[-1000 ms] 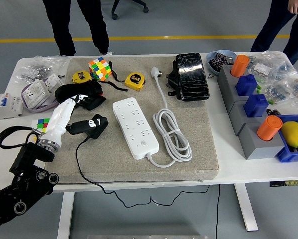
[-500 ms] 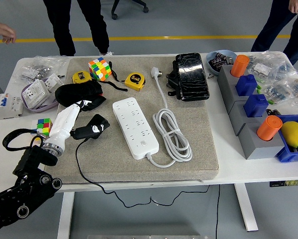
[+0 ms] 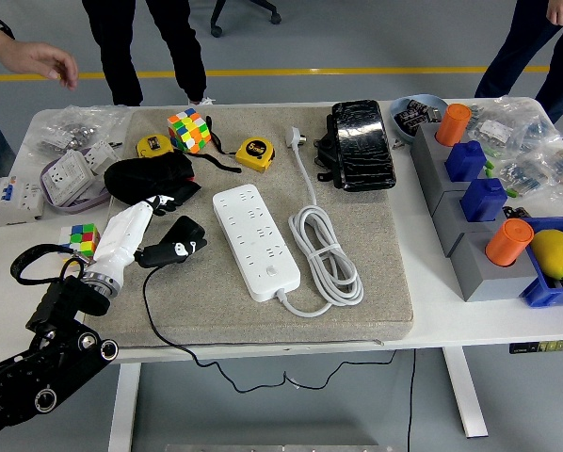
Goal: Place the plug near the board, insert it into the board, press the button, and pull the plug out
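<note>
The white power board (image 3: 255,240) lies in the middle of the grey mat (image 3: 376,282). Its coiled white cord (image 3: 325,256) lies to its right. A black plug (image 3: 180,241) with a thin black cable (image 3: 148,303) is at the mat's left, a short way left of the board. My left hand (image 3: 152,252), white with dark fingers, comes in from the lower left. It is shut on the plug's left end and holds it tilted just above the mat. The right arm is out of view.
A black pouch (image 3: 150,177), two yellow tape measures (image 3: 254,153), Rubik's cubes (image 3: 188,130) and wall sockets (image 3: 70,177) lie at the back left. A black case (image 3: 361,143) lies at the back. Grey blocks (image 3: 474,240) with orange and blue caps stand right. A person's hand (image 3: 44,62) hovers top left.
My left hand has closed on the black plug and tilted it up off the mat, shifting slightly toward the board. A person's hand has come in at the top left.
</note>
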Robot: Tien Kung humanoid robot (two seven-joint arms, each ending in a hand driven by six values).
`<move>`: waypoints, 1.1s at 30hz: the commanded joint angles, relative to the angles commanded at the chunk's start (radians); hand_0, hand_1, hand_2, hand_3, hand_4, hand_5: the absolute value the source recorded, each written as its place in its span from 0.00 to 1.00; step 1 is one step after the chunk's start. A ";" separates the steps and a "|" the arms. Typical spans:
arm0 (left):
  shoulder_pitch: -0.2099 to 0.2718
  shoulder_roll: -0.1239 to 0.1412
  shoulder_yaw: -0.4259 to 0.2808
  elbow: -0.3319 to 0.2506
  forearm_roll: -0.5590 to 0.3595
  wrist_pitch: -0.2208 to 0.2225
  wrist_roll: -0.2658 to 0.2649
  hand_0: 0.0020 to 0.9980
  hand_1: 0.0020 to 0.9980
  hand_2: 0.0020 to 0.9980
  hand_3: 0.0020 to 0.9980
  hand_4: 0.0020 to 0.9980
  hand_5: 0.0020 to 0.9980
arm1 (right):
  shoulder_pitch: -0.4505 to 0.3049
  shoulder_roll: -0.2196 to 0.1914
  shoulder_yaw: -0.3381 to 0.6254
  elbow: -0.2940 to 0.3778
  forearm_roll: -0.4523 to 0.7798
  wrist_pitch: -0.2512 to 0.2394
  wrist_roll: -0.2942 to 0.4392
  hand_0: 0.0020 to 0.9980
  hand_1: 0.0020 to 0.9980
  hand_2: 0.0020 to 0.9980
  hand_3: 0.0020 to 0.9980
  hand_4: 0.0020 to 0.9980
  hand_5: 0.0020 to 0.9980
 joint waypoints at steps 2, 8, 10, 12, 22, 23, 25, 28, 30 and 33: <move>-0.002 -0.001 0.004 0.005 -0.001 0.000 0.002 0.70 0.73 0.74 0.75 1.00 0.49 | 0.000 0.000 -0.001 0.000 0.000 0.000 0.000 0.57 0.65 0.63 0.54 0.92 0.48; -0.011 -0.005 0.016 0.012 -0.004 0.002 0.013 0.69 0.70 0.72 0.75 1.00 0.48 | -0.001 -0.001 -0.002 0.001 -0.001 0.000 0.000 0.57 0.65 0.63 0.54 0.92 0.48; -0.016 -0.007 0.018 0.016 -0.003 0.002 0.018 0.69 0.70 0.72 0.75 1.00 0.48 | -0.001 0.000 -0.001 0.002 -0.001 0.000 0.000 0.57 0.65 0.63 0.54 0.92 0.48; -0.019 -0.008 0.021 0.018 -0.003 0.003 0.021 0.69 0.70 0.72 0.75 1.00 0.48 | -0.002 0.000 0.000 0.002 -0.001 0.000 0.000 0.57 0.65 0.63 0.54 0.92 0.48; -0.038 -0.017 0.035 0.042 0.011 -0.004 0.057 0.60 0.62 0.65 0.71 1.00 0.42 | -0.004 -0.001 0.002 0.003 -0.003 -0.001 0.000 0.57 0.65 0.63 0.54 0.92 0.48; -0.039 -0.017 0.035 0.043 0.012 -0.004 0.059 0.60 0.62 0.65 0.71 1.00 0.42 | -0.004 -0.001 0.001 0.003 -0.003 0.000 0.000 0.57 0.65 0.63 0.54 0.92 0.48; -0.040 -0.018 0.035 0.044 0.012 -0.004 0.063 0.60 0.62 0.65 0.71 1.00 0.42 | -0.005 0.000 0.001 0.003 -0.003 -0.001 0.000 0.57 0.65 0.63 0.54 0.92 0.48; -0.041 -0.019 0.034 0.045 0.015 -0.003 0.069 0.50 0.58 0.60 0.68 1.00 0.37 | -0.004 -0.001 0.001 0.004 -0.004 -0.001 0.000 0.57 0.65 0.63 0.54 0.92 0.48; -0.043 -0.020 0.035 0.046 0.019 -0.003 0.076 0.50 0.58 0.60 0.68 1.00 0.37 | -0.004 0.000 0.002 0.004 -0.004 -0.001 0.000 0.57 0.65 0.63 0.54 0.92 0.48; -0.045 -0.021 0.037 0.050 0.026 -0.005 0.088 0.44 0.55 0.55 0.64 1.00 0.32 | -0.004 0.001 0.004 0.004 -0.005 -0.001 0.000 0.57 0.65 0.63 0.54 0.92 0.48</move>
